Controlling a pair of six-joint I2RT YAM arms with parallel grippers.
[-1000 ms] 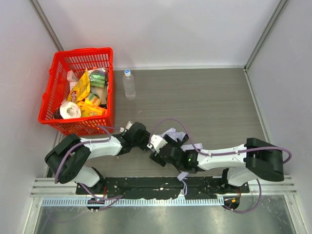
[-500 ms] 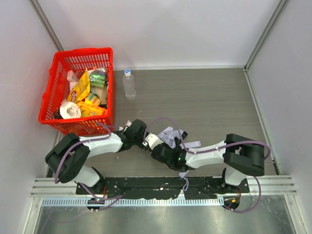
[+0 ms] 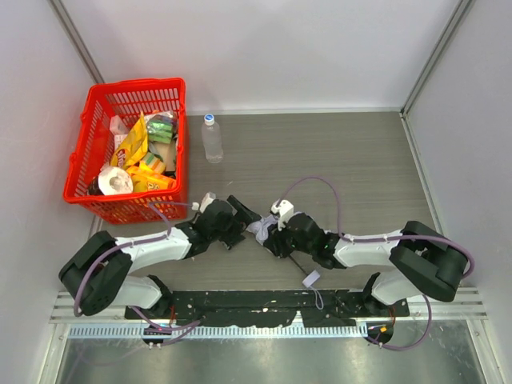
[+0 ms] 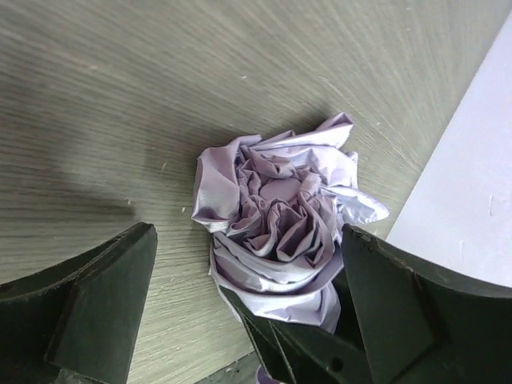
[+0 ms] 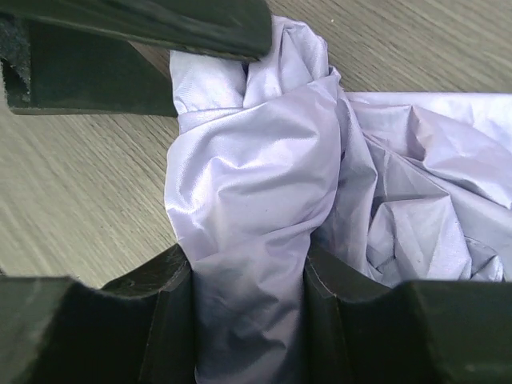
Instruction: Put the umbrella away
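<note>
The umbrella (image 3: 261,227) lies low on the table between both arms, its lavender-white canopy bunched in folds (image 4: 276,212). Its thin black shaft (image 3: 298,266) runs toward the near edge and ends at a light strap (image 3: 312,278). My right gripper (image 3: 270,234) is shut on a twisted fold of the canopy (image 5: 248,240), with fabric filling the gap between its fingers (image 5: 164,320). Left of the bundle, my left gripper (image 3: 245,216) stands open, one finger (image 4: 104,308) on each side of the canopy end and apart from it.
A red basket (image 3: 83,149) with several snack packs and a paper roll stands at the far left. A clear plastic bottle (image 3: 212,139) stands upright just right of it. Grey walls close in the table on three sides.
My right gripper has shut on the canopy. My left gripper has opened and let go of the umbrella, which now sits lower between the arms.
</note>
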